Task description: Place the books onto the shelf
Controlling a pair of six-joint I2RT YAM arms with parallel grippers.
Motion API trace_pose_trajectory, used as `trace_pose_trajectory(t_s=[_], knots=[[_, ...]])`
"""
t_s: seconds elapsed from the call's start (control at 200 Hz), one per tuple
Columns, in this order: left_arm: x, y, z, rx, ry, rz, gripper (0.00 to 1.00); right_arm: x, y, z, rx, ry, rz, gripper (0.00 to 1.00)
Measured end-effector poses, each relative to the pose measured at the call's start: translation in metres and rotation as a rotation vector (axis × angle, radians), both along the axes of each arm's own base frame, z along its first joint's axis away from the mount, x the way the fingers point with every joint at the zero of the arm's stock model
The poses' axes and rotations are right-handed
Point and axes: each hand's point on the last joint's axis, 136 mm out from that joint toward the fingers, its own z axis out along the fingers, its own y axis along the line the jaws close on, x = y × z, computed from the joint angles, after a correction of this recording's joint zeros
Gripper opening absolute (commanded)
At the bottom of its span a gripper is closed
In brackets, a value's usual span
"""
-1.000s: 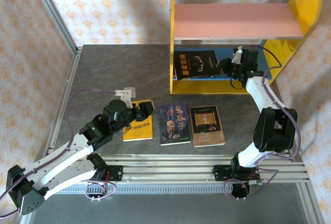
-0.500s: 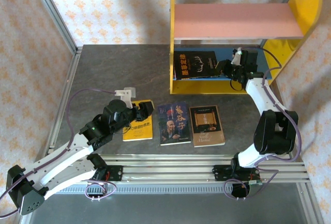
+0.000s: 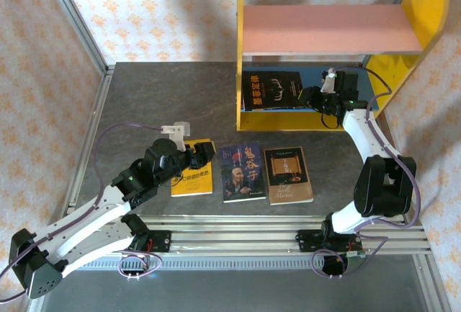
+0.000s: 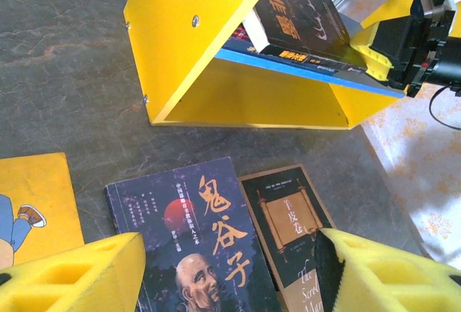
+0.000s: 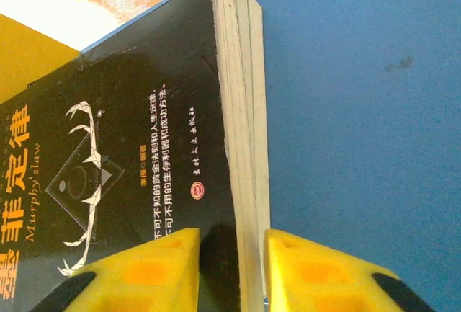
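Left hand (image 3: 204, 153) gapes wide, empty, over a glossy yellow paperback (image 3: 193, 180); a dark "鬼谷子" paperback (image 3: 243, 171) and a brown paperback (image 3: 288, 175) lie flat, long axes up-frame, on the grey stone-look worktop (image 3: 166, 96); upper right, the shelf (image 3: 331, 29) carries stacked books (image 3: 272, 90) on its blue board (image 5: 360, 110), "Murphy's law" topmost, lengthwise across; right hand (image 5: 232, 254) straddles their edge, grip unclear.

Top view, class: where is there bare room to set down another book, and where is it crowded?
Free: the pink upper board, bare; the grey table left of the shelf; the blue lower board right of the black book stack, beside the right gripper. Crowded: the table's front, with the yellow book, dark book and brown book side by side.
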Motion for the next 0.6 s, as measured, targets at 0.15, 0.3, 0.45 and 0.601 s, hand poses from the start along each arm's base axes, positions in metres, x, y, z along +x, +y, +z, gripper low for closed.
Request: trace_pose_trajectory(t_s=[0.15,0.3,0.45,0.601], knots=[[0.0002,-0.0004,-0.0007,0.001,0.002,-0.001,0.64,0.0008,0.0003,0.0017,-0.006,-0.007,0.003,0.15],[0.0002,-0.0004,-0.0009,0.002,0.003,-0.001,0.64,0.0011,-0.0002,0.0019,-0.002,-0.004,-0.004,0.13],[0.0014,-0.0014,-0.0051,0.01,0.013,-0.001,0.64,0.0016,-0.001,0.0019,0.012,0.006,-0.023,0.11],[0.0029,-0.0028,-0.0066,0.016,0.02,-0.002,0.64,0.0034,-0.0021,0.0033,0.033,0.012,-0.051,0.1]])
